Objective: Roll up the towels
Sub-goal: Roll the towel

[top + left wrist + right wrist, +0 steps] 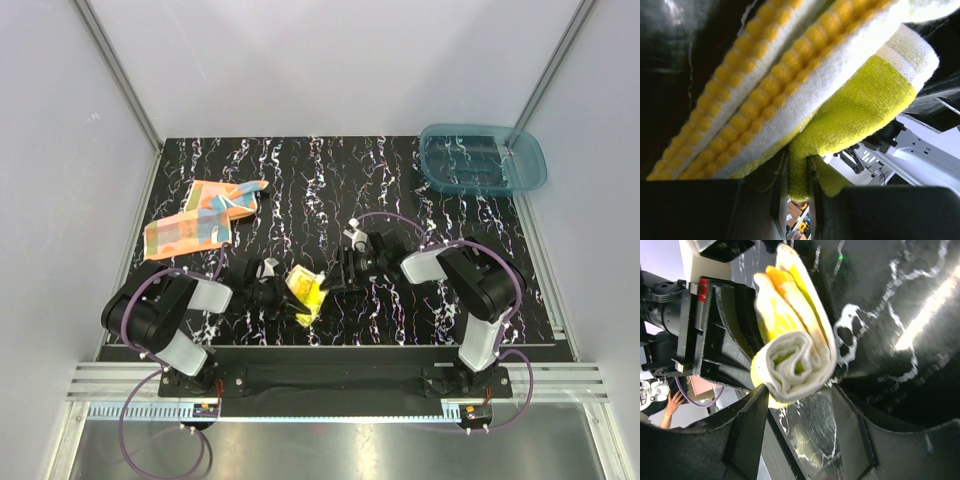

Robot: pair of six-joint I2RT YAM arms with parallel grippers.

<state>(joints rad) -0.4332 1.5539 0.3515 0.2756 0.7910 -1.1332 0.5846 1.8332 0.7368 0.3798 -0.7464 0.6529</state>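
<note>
- Left gripper first, since its fingers fill the bottom of its own wrist view: jaws nearly together, clamped on a thin fold of the yellow towel. The rest of the cloth bunches up straight ahead of the fingertips.
- Right gripper: jaws apart, one on each side of the towel's rolled end, which sits right at its fingertips. Honestly can't tell if they're pressing on it or just framing it.
- Key bit imo: the spiral end of the roll faces right into the right wrist camera. So I'd say its long axis runs straight out ahead of the right gripper toward the left one, and the towel rests on the table between the two.
- Judging from that, the yellow one looks mostly rolled. The next move would depend on the right jaws closing squarely across the roll, not along it.
- Orange towel lies loose on the table, unrolled, well apart from both grippers. It's beyond the left gripper and off to its outer side, so the left arm is clearly nearer.
- Teal bin sits far beyond the right gripper.
</note>
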